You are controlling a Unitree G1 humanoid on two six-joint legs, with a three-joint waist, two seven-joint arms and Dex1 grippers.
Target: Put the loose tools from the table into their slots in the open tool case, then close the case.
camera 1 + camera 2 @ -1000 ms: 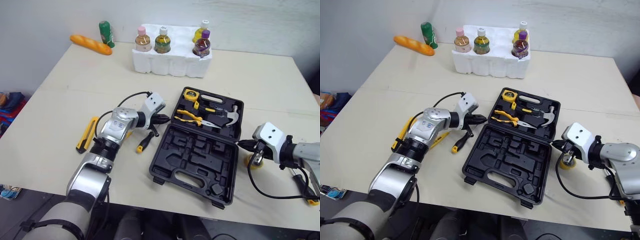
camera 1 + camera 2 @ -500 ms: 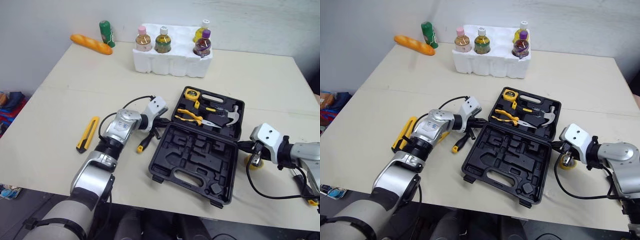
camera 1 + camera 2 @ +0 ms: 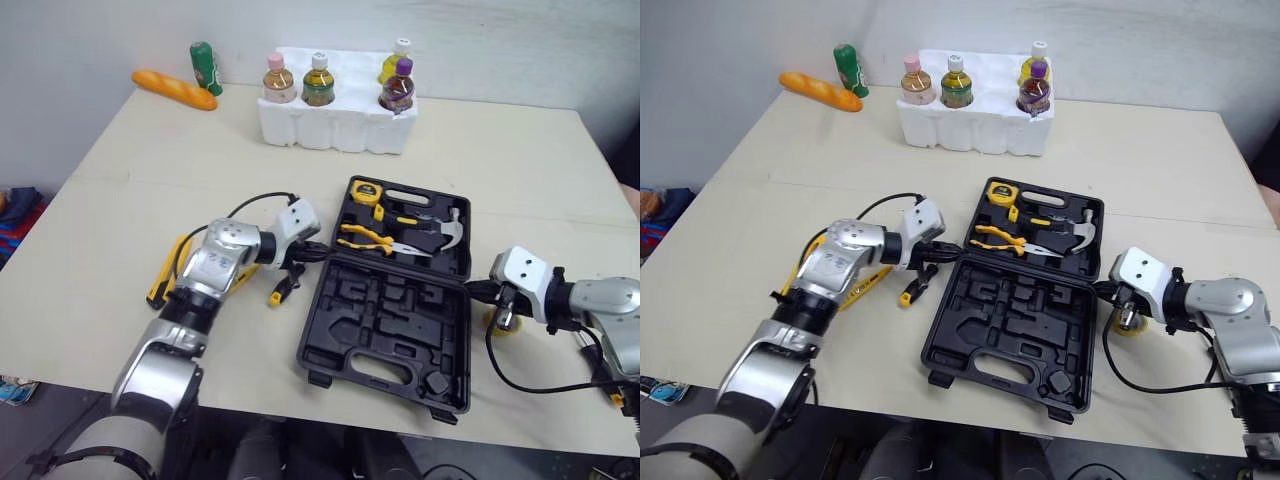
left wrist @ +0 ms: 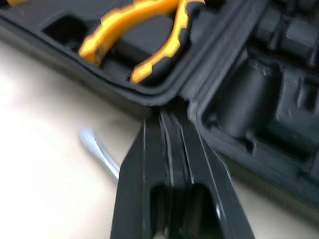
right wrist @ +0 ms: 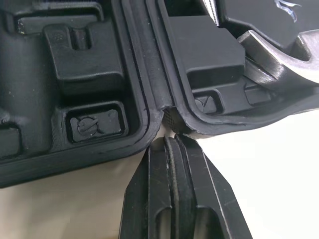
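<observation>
Left eye view: two robot grippers meet the hinge line of an open black plastic tool case (image 3: pixel 390 312) on a pale table (image 3: pixel 120 200).
The left gripper (image 3: pixel 318 253) has its two black fingers pressed together, holding nothing, with the tip at the left end of the case's hinge. The right gripper (image 3: pixel 473 291) is likewise closed and empty, its tip at the right end of the hinge. The case's far half holds a yellow tape measure (image 3: pixel 365 190), yellow-handled pliers (image 3: pixel 365 235) and a steel-headed hammer (image 3: pixel 445 228). A yellow-and-black screwdriver (image 3: pixel 280 290) lies loose just left of the case. A yellow utility knife (image 3: pixel 157 290) lies farther left, partly behind the left arm. A small yellow round object (image 3: pixel 495 322) sits just right of the case. A white foam tray of bottles (image 3: pixel 335 125) stands beyond the case.
</observation>
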